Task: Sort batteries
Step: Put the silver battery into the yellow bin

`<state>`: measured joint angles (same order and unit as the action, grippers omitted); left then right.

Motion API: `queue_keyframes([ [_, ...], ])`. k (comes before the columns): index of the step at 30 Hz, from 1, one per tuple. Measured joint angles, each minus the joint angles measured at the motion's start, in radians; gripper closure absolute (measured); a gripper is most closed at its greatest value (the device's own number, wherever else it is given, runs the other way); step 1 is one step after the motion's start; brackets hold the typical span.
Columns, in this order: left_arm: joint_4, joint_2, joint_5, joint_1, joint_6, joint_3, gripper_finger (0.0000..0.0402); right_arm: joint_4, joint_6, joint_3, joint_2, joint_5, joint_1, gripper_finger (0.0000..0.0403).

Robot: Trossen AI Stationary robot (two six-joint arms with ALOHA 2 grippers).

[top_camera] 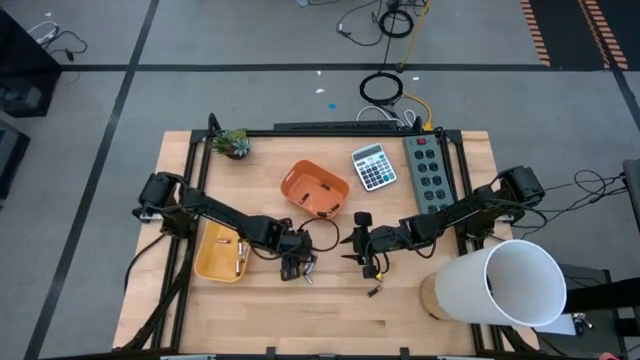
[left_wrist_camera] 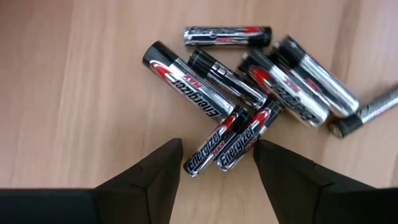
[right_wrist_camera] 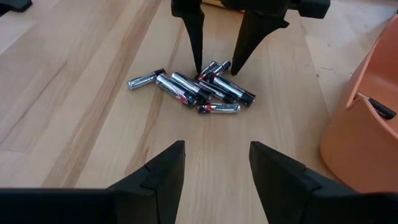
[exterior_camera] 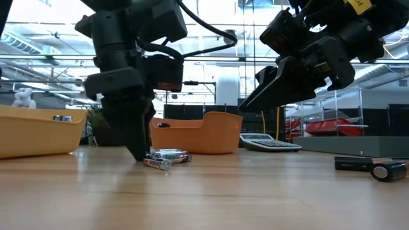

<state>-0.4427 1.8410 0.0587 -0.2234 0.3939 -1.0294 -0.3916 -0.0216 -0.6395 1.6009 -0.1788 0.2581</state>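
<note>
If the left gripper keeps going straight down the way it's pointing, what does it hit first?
Probably the two thin batteries lying side by side between the open jaws of the left gripper, at the near edge of the pile.

Left arm reaching in from the table's left edge, elbow bent, wrist tipped down so the left gripper [top_camera: 296, 265] points at the tabletop near the middle. Fingers spread apart, tips right down at the wood, one dark fingertip [left_wrist_camera: 163, 163] on each side of the gap. Seen from the right wrist camera too: left gripper [right_wrist_camera: 216, 62] coming straight down, both prongs tapering to points, clearly separated.

Right arm coming in from the right edge, stretched toward the centre, right gripper [top_camera: 364, 258] hanging above the surface and well clear of it. Fingers [right_wrist_camera: 163, 167] parted, nothing between them. Wrist angled down and facing the left gripper, the two near each other but not touching.
</note>
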Motion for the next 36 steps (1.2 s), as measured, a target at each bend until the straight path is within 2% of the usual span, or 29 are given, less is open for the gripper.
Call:
queue_keyframes([
  [10, 0.001, 0.002, 0.079, 0.022, 0.235, -0.001, 0.0183, 0.0, -0.01, 0.0, 0.0, -0.001, 0.007, 0.0232],
  [15, 0.001, 0.002, 0.098, 0.026, 0.253, -0.001, 0.0183, 0.0, -0.015, 0.0, 0.0, -0.001, 0.008, 0.0232],
  [17, 0.001, 0.003, 0.098, 0.022, 0.191, -0.002, 0.0183, 0.0, -0.019, 0.0, 0.0, -0.001, 0.01, 0.0232],
  [27, -0.002, 0.004, 0.13, -0.003, -0.367, -0.01, 0.0182, 0.0, -0.019, 0.0, 0.0, -0.004, 0.022, 0.0232],
  [30, -0.043, -0.004, 0.107, -0.003, -0.431, -0.01, 0.0182, 0.0, -0.019, 0.0, 0.0, -0.004, 0.026, 0.0232],
  [36, -0.136, -0.044, 0.122, 0.006, -0.443, -0.005, 0.0182, 0.0, -0.019, 0.0, 0.0, -0.004, 0.027, 0.0232],
])
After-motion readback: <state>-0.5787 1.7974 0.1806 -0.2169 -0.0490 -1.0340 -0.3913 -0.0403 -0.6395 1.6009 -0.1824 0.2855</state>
